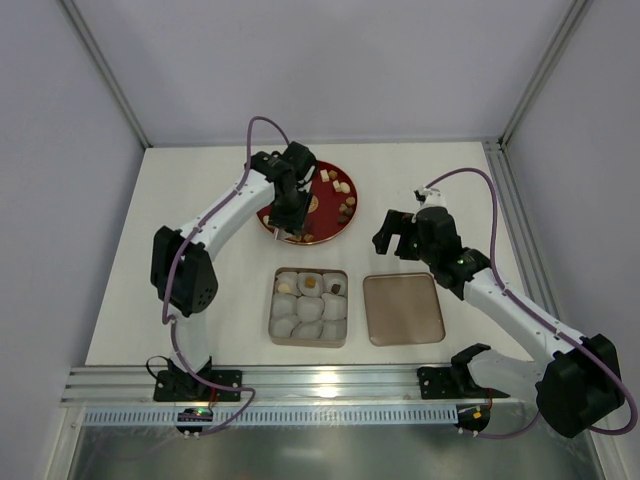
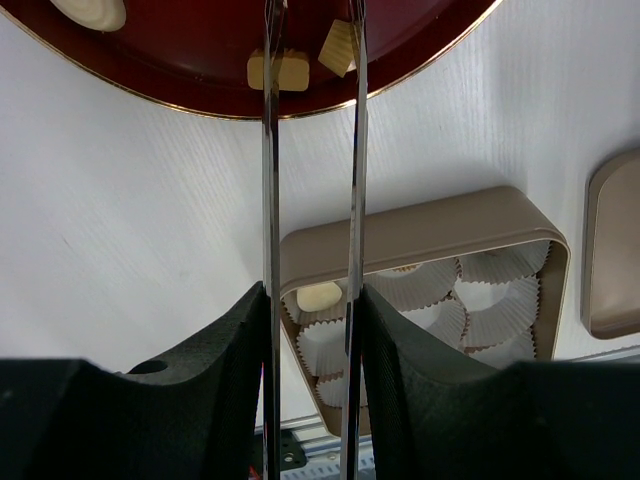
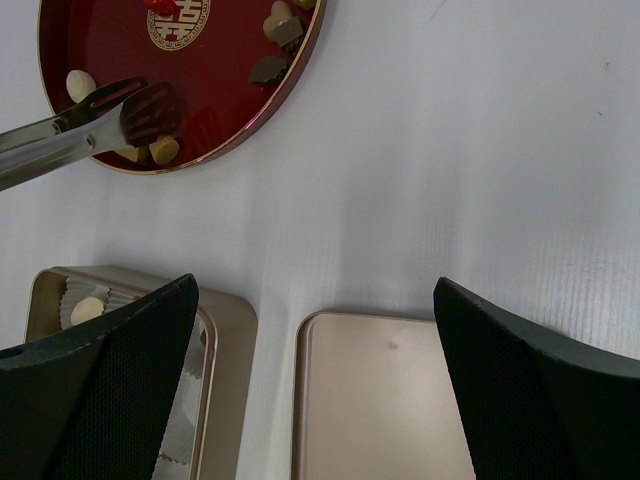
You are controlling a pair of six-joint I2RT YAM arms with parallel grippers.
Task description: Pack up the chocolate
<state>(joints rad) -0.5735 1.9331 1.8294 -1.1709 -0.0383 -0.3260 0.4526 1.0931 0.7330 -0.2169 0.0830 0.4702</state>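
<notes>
Chocolate pieces [image 3: 280, 28], tiny bites in dark brown, tan and cream, lie mostly scattered on a round dark red plate [image 3: 225, 85] with a gold rim. A few already sit in the white fluted paper cups [image 2: 500, 320] of a square tan metal tray [image 2: 400, 228]. Everything rests on a white table [image 1: 200, 300]: the plate is at the far side, the tray is nearer the arms, and a flat tan lid [image 1: 403, 308] lies just to the tray's right, not touching it. The left claw [image 1: 287, 205] is pressed together on a pair of slim metal tongs [image 3: 60, 145]. Their tips reach over the plate's near edge beside two tan pieces; whether they pinch one I cannot tell. The right claw [image 1: 398, 238] hangs spread wide and empty above the table, between plate and lid.
</notes>
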